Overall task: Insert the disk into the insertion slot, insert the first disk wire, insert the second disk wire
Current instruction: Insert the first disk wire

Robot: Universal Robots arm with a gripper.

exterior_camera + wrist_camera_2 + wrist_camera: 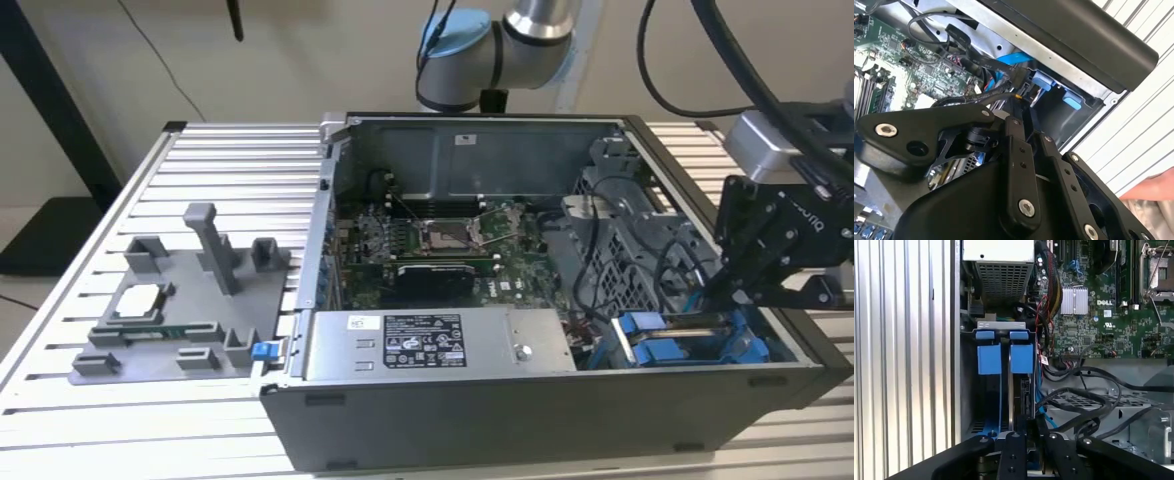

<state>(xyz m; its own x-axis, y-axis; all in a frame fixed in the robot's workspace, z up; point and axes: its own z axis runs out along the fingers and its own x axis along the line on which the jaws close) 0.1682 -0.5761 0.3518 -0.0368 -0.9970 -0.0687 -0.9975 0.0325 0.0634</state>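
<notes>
"Blue carrier tabs [1021, 358] stood upright in the drive bay [1001, 325]; was the disk [667, 352] already in?"

"It looked so: seated in that bay, at the near corner of the case [534, 420] on the exterior view's right. I judged a wire step in hand."

"And the gripper [1027, 415]?"

"Poised just over the bay, beside the black cables [1089, 405]. Clamped, not apart. Any wire would call for a straight, gentle push, clear of that tangle."

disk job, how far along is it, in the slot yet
Done, apparently: the disk stands on edge in its slot. In hand: the end effector is right at its end, among black cables. Left: I cannot tell whether either wire is plugged.
</notes>
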